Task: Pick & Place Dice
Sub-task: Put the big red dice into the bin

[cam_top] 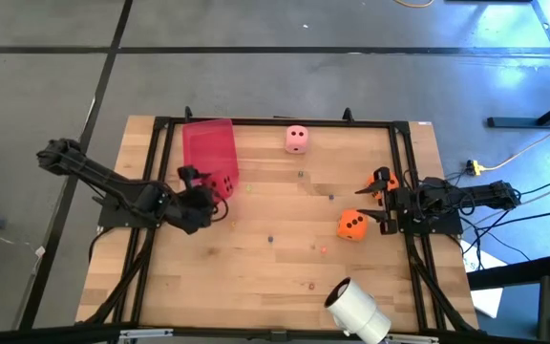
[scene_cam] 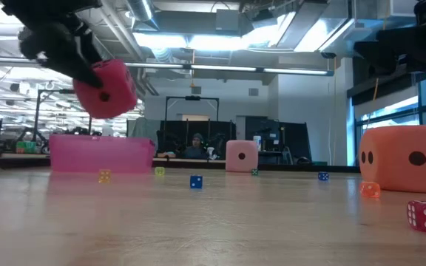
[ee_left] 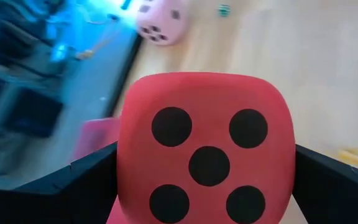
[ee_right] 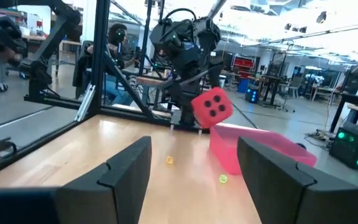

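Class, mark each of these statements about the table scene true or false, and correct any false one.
1. The left tool holds the soft red cube die above the table. True.
2. The pale pink die lies inside the translucent red square tray. False: it sits on the wooden table, apart from the tray.
3. The right tool grips an orange die. False: it is open and empty.
4. A white cylinder roll lies near the table's edge. True.

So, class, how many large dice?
4: red die in the left pincer, pink die at the far edge, orange die mid-right, second orange die partly hidden beside the right pincer.
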Controlling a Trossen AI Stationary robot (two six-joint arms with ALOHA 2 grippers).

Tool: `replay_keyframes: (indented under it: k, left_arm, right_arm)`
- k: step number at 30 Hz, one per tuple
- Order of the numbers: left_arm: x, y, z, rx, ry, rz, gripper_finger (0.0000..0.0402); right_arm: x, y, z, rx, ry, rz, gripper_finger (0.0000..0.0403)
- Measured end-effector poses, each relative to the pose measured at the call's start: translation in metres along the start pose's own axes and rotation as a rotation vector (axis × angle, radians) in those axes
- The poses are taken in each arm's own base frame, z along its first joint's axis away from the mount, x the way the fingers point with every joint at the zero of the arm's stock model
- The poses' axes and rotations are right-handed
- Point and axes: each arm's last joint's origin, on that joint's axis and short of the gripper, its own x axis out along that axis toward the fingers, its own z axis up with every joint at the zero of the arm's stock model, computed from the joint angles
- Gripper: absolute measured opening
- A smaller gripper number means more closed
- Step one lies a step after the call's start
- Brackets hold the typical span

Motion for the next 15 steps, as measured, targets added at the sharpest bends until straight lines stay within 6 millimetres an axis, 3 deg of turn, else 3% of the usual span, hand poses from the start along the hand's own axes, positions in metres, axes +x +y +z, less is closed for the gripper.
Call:
replay_keyframes:
  k: [7,15]
  left_arm:
    - [0.012,0.013,0.001,-0.042,0.04,0.1,0.04]
    - [0.032,0.043,0.0,-0.109,0.133,0.261,0.04]
  right_arm:
    - [0.0,-0.001,0.002,0.018,-0.019,-0.034,0.0238]
    - [-0.004,-0.015,0.009,0.067,-0.05,-0.502,0.0238]
